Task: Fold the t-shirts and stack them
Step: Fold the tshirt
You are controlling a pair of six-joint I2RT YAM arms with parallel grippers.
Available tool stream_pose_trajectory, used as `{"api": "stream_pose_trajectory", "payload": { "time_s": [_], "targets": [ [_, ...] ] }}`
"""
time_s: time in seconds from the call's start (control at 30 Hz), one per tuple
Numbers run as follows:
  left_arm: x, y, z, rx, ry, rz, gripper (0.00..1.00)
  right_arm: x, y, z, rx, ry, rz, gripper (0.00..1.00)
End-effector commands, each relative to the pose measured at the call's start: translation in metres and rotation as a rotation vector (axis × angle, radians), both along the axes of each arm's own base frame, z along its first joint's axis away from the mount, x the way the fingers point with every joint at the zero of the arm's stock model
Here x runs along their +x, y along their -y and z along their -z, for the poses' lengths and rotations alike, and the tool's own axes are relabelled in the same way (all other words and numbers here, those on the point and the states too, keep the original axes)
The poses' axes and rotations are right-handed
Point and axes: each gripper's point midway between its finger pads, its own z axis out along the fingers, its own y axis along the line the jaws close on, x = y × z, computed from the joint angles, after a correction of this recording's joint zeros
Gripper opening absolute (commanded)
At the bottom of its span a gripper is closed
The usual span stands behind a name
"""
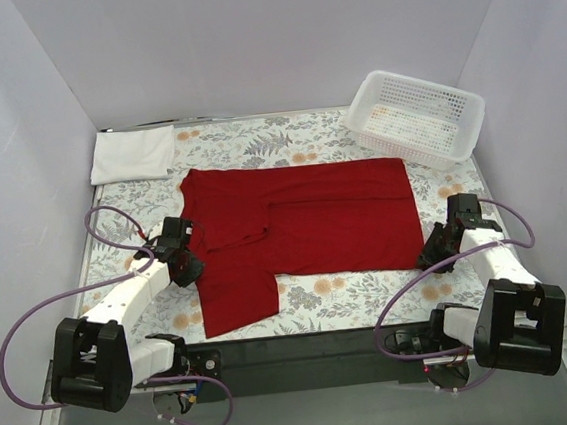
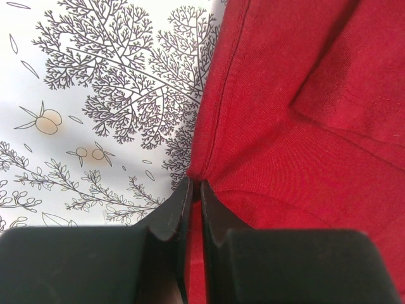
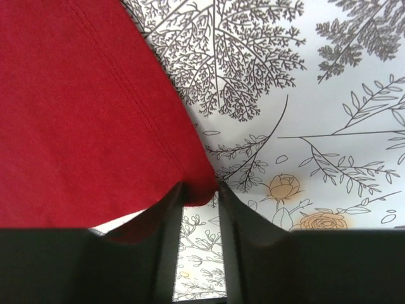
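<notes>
The left gripper [image 1: 181, 254] is seen closed on the left edge of the deep red t-shirt [image 1: 309, 220]; in the left wrist view its fingertips [image 2: 180, 206] are pressed almost together, with the red hem gathered between them. The right gripper [image 1: 438, 249] is set at the shirt's near right corner, and in the right wrist view that corner is caught between the two narrowly parted fingers [image 3: 240, 218].

The red shirt is spread flat in the middle of the floral tablecloth [image 1: 356, 288], its long axis running left to right. The straight bottom hem is turned toward the right, the shoulder end toward the left. One sleeve [image 1: 236, 295] is stretched out toward the near edge of the table, and a flap of cloth is folded over the body near the left end.

The white t-shirt [image 1: 132, 153], a flat folded rectangle, is laid at the far left corner, well apart from the red one. A white mesh basket [image 1: 415, 115] is placed at the far right corner.
</notes>
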Motion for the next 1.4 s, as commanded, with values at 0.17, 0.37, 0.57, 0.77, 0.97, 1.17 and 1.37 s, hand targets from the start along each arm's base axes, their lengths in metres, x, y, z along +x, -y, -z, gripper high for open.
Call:
{"api": "stream_pose_trajectory", "payload": {
  "time_s": [0.17, 0.37, 0.57, 0.77, 0.97, 1.17, 1.37],
  "targets": [
    [0.003, -0.001, -0.014, 0.009, 0.046, 0.003, 0.00, 0.003, -0.001, -0.007, 0.031, 0.021, -0.001, 0.13],
    [0.008, -0.002, -0.038, 0.000, 0.084, -0.030, 0.00, 0.007, -0.005, -0.025, 0.055, 0.041, -0.059, 0.01],
    [0.027, 0.004, -0.068, -0.017, 0.134, -0.017, 0.00, 0.032, -0.010, -0.056, 0.088, 0.142, -0.074, 0.01],
    [0.041, 0.005, -0.079, -0.010, 0.133, -0.030, 0.00, 0.062, -0.002, -0.081, 0.056, 0.206, -0.113, 0.01],
    [0.063, 0.004, -0.092, 0.008, 0.144, -0.041, 0.00, 0.090, -0.012, -0.084, 0.141, 0.236, -0.162, 0.01],
    [0.092, 0.001, -0.102, 0.009, 0.153, -0.050, 0.00, 0.121, -0.009, -0.087, 0.155, 0.249, -0.170, 0.01],
    [0.118, -0.004, -0.105, -0.010, 0.161, -0.062, 0.00, 0.146, -0.002, -0.097, 0.140, 0.278, -0.162, 0.01]
  ]
}}
